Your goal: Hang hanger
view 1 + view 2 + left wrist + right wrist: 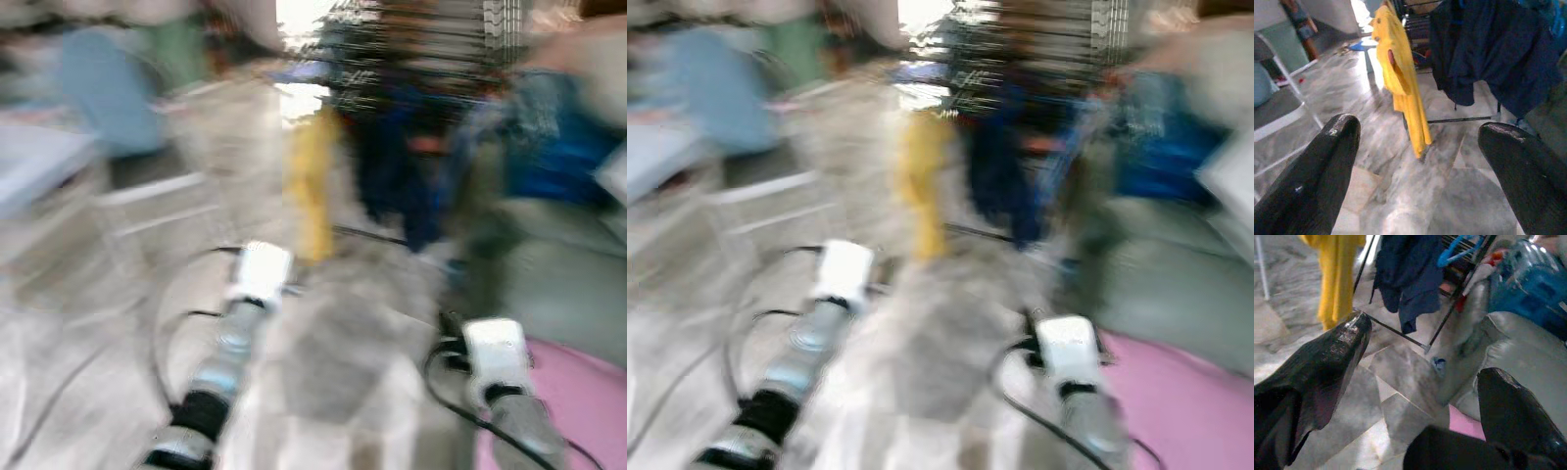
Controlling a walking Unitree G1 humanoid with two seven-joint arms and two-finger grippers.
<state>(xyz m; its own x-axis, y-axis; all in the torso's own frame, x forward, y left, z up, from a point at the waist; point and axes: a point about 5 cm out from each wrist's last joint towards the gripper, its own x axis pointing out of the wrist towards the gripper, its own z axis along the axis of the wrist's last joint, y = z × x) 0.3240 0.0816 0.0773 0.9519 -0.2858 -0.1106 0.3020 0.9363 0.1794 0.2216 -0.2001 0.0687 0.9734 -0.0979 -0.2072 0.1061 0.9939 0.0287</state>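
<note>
A black drying rack (1448,316) stands ahead on the marble floor. Dark navy clothes (1488,49) hang on it, and a yellow garment (1400,73) hangs at its left end. A blue hanger (1457,252) hangs on the rack above the navy clothes. My left gripper (1419,126) is open and holds nothing, aimed at the floor below the yellow garment. My right gripper (1426,347) is open with nothing in it, aimed at the rack's foot. Both eye views are blurred; my silver left arm (257,279) and right arm (495,354) reach forward, short of the rack.
A grey cushioned seat (1520,340) lies right of the rack, with a blue translucent container (1535,279) on it. A pink surface (578,401) is low on my right. A white frame (1283,73) stands to the left. Open marble floor (1449,196) lies in between.
</note>
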